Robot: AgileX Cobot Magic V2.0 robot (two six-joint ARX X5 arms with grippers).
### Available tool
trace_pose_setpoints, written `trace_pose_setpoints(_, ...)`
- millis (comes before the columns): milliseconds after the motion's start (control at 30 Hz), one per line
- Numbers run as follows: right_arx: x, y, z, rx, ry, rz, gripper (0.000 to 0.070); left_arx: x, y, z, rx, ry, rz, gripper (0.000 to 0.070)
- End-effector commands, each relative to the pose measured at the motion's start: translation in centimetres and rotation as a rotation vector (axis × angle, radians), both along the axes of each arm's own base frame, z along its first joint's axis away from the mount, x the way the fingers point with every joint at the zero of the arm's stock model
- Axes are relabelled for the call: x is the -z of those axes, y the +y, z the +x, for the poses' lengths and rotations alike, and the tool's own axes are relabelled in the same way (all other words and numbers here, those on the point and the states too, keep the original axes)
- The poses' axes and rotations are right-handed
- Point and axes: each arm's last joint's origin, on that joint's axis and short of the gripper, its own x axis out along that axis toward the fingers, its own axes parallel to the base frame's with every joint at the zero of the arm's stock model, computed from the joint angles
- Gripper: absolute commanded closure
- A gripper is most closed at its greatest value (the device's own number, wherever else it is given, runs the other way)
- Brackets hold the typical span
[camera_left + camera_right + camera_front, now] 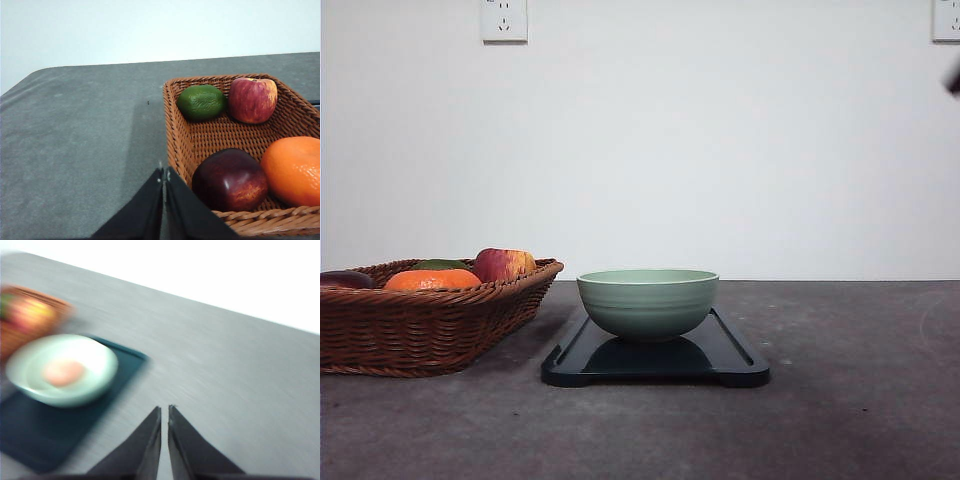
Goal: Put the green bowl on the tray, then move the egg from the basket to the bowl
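The green bowl [648, 302] stands on the dark tray [730, 362] at the table's middle. In the blurred right wrist view a pinkish egg [63, 373] lies inside the bowl [95, 365] on the tray [45, 440]. The brown wicker basket [410, 325] sits at the left and holds fruit. My left gripper [164, 172] is shut, its tips beside the basket's [182, 140] near corner. My right gripper [164, 410] is shut with nothing in it, over bare table to the side of the tray.
In the basket lie a red-yellow apple [253, 99], a green lime [201, 102], a dark red fruit [230, 180] and an orange [292, 170]. Grey tabletop [860, 400] lies right of the tray. A white wall with sockets [504, 19] stands behind.
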Motion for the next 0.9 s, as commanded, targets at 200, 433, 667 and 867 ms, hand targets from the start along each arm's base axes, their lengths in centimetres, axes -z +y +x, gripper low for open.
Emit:
trace_pose_setpoints(200, 5.0, -1.7, -1.3, 0.118, -0.210, 0.026, 0.0684, 0.6, 0.0, 0.1, -0.002, 0.008, 0.010, 0.0700)
trace_pose_setpoints(433, 7.3, -2.0, -2.4, 0.144, -0.263, 0.029, 0.0685, 0.6, 0.0, 0.1, -0.002, 0.008, 0.010, 0.0700)
trace_pose_setpoints(667, 7.2, -2.4, -2.8, 0.180, -0.288, 0.029, 0.0685, 0.6, 0.0, 0.1, -0.002, 0.008, 0.010, 0.0700)
trace_pose_setpoints(867, 7.2, -2.4, -2.8, 0.180, -0.292, 0.030, 0.0685, 0.6, 0.0, 0.1, -0.002, 0.009, 0.010, 0.0700)
